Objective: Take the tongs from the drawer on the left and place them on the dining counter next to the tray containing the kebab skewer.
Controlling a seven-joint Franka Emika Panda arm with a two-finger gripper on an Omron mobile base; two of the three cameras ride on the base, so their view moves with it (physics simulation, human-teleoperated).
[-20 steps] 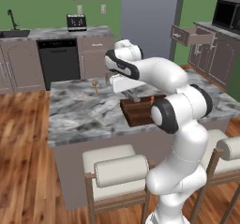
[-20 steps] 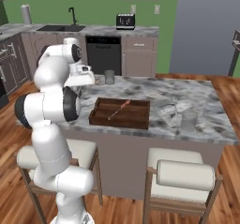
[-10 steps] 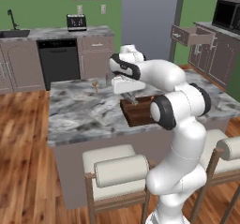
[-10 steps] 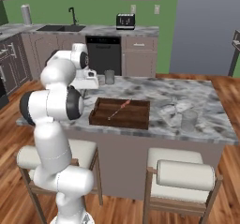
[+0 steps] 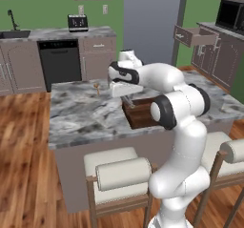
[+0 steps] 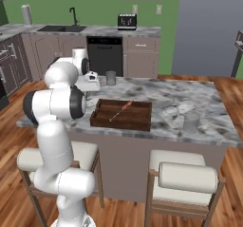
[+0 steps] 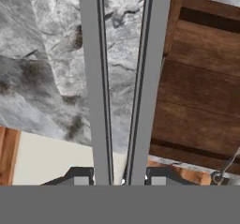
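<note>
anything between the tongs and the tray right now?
Nothing. In the hand view the tongs, held in the pincer, hang over bare marble of the dining counter, right beside the tray edge.

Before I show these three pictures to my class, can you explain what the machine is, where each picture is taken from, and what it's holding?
It is a white robot arm in a simulated kitchen. Two cameras ride behind it, left and right, looking over the dining counter, a marble-topped island. The third camera sits on the hand, looking along its tool. On the marble lie a dark wooden tray with a kebab skewer inside, and a glass. The tool is shut on grey metal tongs, whose two arms hang over the marble beside the tray. The drawer stands open behind.
</note>
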